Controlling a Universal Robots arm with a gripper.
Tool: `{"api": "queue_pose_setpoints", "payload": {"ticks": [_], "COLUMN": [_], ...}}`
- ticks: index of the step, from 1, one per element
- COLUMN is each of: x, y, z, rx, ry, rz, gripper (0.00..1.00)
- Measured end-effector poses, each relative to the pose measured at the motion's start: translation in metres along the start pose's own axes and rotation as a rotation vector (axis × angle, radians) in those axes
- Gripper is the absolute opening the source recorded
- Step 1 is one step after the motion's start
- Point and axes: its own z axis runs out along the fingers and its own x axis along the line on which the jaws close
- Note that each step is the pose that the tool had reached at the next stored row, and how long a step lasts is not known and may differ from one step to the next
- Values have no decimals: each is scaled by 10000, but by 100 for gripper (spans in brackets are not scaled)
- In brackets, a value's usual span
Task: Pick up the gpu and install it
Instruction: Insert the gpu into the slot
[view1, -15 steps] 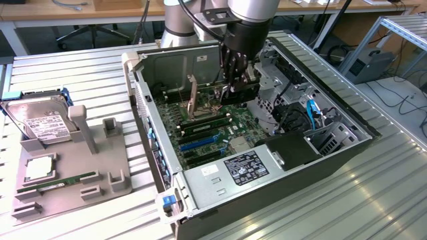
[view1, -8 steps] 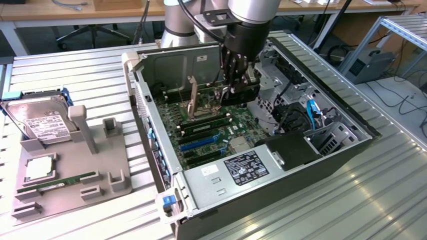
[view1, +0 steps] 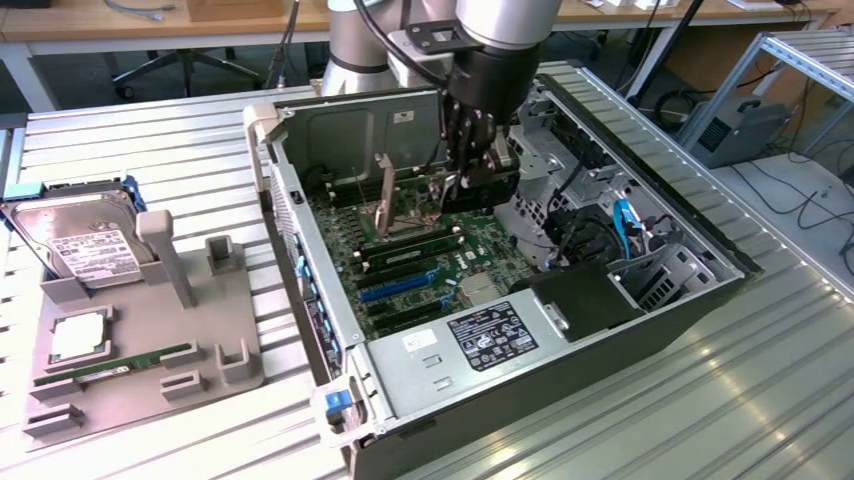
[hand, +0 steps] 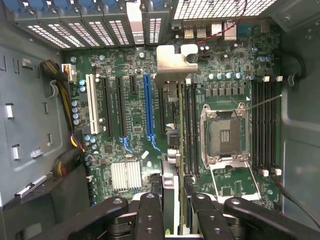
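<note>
- Nearest the wrist camera: gripper (hand: 172, 212) with its dark fingers (hand: 150, 217) pinching the gpu (hand: 172, 135) from both faces, gripping the card rather than spread or pressed together.
- Held edge-on, so the gpu reads as a thin strip running away from the fingers, with its pale metal bracket (hand: 175, 62) at the far end.
- Below it, the motherboard (hand: 132, 135). Card line lies just beside the long blue slot (hand: 148, 107), on the side toward the open CPU socket (hand: 223, 134), and well apart from the white slot (hand: 92, 105).
- Cannot tell whether the card's lower edge touches the board or hangs clear of it.
- Farther on, the perforated rear slot covers (hand: 90, 32) of the computer case (view1: 561, 400). Bracket appears short of that wall, not tucked into an opening.
- Judged step: pickup done, installation in hand, card carried inside the case but probably not seated.
- Judged need: lining the card's contact edge squarely over its slot and the bracket against the rear opening, keeping the card upright, then pressing straight down without twisting.
- Farthest off, at the exterior view's left: parts tray (view1: 134, 400) with the hard drive (view1: 87, 245) and green memory stick (view1: 114, 368) untouched.
</note>
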Motion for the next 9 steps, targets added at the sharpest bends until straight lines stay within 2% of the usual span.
{"api": "queue_pose_setpoints", "payload": {"ticks": [9], "x": [27], "y": [13], "z": [13], "rx": [0], "ry": [1], "rz": [1], "gripper": [27]}}
